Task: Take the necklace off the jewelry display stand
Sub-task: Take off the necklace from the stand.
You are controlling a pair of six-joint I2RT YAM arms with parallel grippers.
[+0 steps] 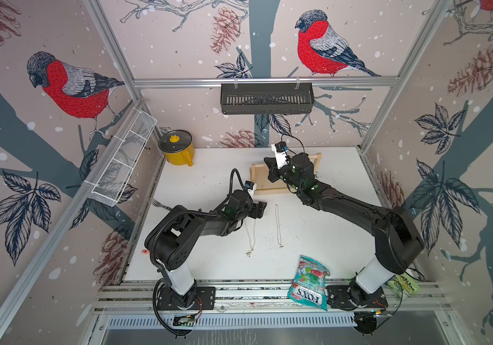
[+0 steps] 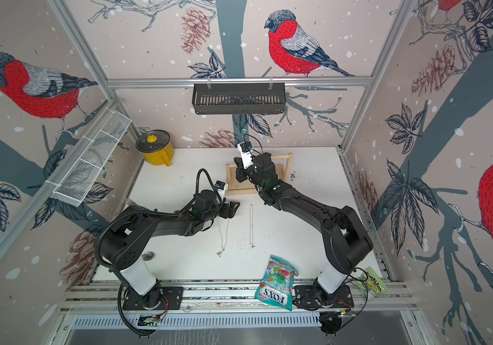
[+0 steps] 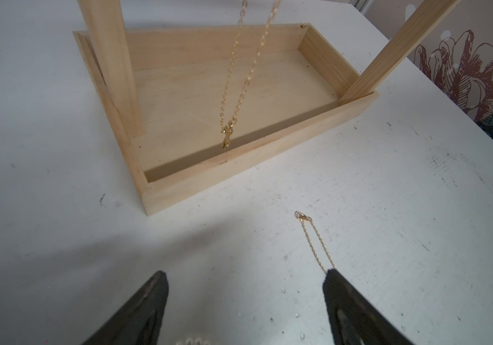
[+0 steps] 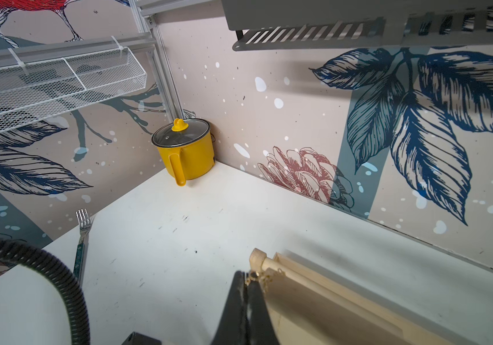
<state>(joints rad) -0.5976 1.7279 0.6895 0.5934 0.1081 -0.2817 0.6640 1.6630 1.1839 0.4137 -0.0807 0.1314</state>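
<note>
Candy bag: a FOX'S candy bag lies at the front edge of the worktop, between the 2 arm bases.
Loose chains: a white bead string and a thin gold chain lie stretched out side by side, apart, mid-worktop.
Left hand: the left hand hovers over the bead string's far end with fingers spread wide and nothing between them. In the left wrist view, 1 fingertip hides the gold chain's end, and I cannot tell whether they touch.
Fork: a fork lies by the worktop's left edge.
Stand: the jewelry display stand stands upright just behind the loose chains.
Necklace: the gold necklace hangs from the dowel, with its pendant low inside the tray.
Right hand: the right hand is at the dowel's left end, fingers pinched together on the necklace.
Pot: a lidded yellow pot sits in the far left corner.
Walls: a white mesh basket hangs on the left wall and a black basket on the back wall.
</note>
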